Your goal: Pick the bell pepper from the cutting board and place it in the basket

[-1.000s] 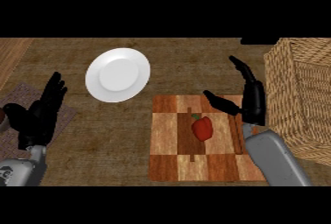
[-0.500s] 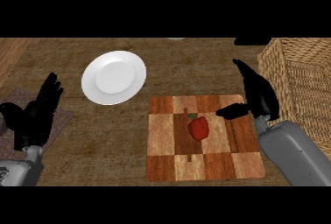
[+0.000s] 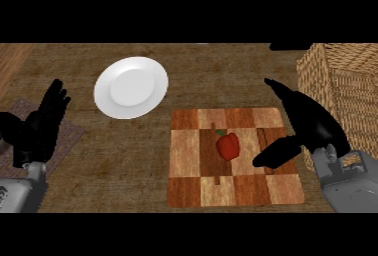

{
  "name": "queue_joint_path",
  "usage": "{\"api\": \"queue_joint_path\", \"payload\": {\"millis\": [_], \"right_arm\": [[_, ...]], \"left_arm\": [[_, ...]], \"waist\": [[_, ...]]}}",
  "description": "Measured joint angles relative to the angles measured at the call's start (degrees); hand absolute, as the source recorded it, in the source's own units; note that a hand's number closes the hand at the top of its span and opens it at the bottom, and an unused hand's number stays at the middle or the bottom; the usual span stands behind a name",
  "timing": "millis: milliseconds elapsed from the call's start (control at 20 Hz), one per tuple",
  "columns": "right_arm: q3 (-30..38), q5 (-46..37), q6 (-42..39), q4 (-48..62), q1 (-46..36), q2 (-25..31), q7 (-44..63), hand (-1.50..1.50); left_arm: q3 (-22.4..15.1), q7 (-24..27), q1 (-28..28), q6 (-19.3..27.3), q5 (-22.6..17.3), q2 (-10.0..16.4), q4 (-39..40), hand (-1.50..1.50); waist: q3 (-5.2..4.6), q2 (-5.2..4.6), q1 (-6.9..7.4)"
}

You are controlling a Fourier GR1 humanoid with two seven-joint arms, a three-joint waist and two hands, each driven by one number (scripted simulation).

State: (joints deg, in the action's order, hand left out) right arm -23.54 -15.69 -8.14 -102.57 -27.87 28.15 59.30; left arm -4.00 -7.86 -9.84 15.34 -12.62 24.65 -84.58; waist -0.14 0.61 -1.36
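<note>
The right hand, spread wide, has dropped down-frame. Its thumb is now level with the red bell pepper, ungrasped at centre on the checkered wooden cutting board.

The single view looks from the robot's head steeply down onto the table, facing forward and away from the body, so the far side lies toward the top. It is not mirrored: the left hand enters low at the left and the right hand low at the right. The camera sits close. The checkered cutting board fills the lower middle, the white plate lies upper left, and the right edge cuts off the wicker basket.
</note>
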Motion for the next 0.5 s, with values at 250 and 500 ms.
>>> {"api": "queue_joint_path", "payload": {"millis": [250, 500], "right_arm": [[1.33, -3.16, 0.35, -5.21, 4.10, -2.37, 0.70, -1.50], [1.62, -8.00, 1.95, -5.32, 8.63, -6.19, -2.06, -1.50]], "left_arm": [[0.17, 0.23, -0.62, -0.56, 1.96, -1.76, 0.51, 0.00], [2.10, 0.10, -2.43, -2.48, 2.56, -2.43, 2.31, 0.00]], "waist": [[0.08, -0.36, 0.81], [0.11, -0.53, 1.13]]}}
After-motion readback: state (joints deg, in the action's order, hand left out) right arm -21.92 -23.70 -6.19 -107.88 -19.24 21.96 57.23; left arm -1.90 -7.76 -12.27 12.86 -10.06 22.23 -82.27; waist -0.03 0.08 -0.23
